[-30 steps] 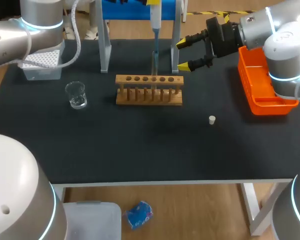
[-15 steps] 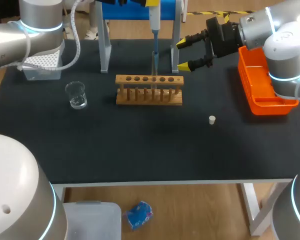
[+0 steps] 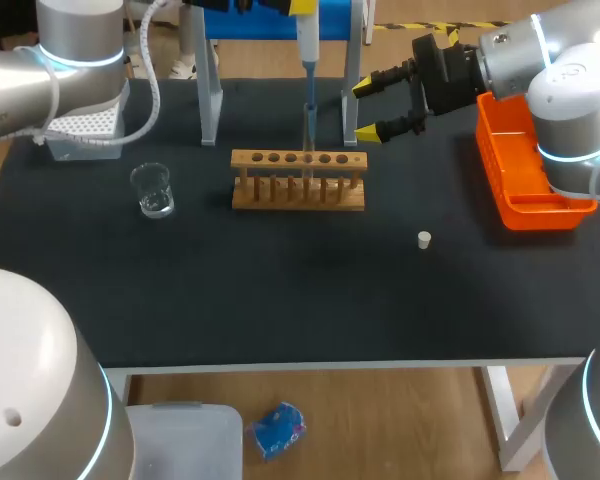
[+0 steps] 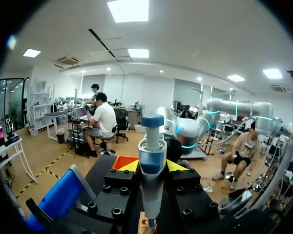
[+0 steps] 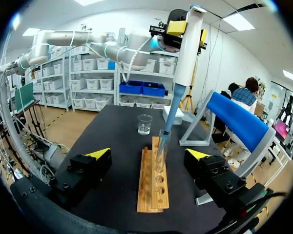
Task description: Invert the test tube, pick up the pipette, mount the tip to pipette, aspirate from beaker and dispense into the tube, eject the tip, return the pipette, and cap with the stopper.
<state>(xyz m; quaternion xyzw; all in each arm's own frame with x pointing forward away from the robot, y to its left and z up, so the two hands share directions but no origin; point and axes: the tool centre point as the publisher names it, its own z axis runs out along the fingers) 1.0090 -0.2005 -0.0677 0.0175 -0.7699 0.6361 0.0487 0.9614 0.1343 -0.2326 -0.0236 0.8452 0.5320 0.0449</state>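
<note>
My left gripper (image 4: 152, 165) is clamped on the pipette (image 4: 151, 170), one finger on each side of the body. The pipette hangs straight down below it, long axis vertical, plunger end up, with the blue tip pointing down into the mouth of the tube (image 5: 162, 151). The tube stands upright, open end up, in a middle hole of the rack (image 5: 154, 185).

My right gripper (image 5: 149, 154) is wide open with nothing in it. The rack runs lengthwise ahead of it, lined up with the gap between its fingers, and the tube and pipette are straight ahead. The beaker (image 5: 144, 124) is past the rack's far end. One leg of the stand (image 5: 234, 122) sits just beside one finger. The orange bin (image 3: 520, 170) is behind the right gripper, and the stopper (image 3: 424, 239) lies on the table, apart from the rack.
</note>
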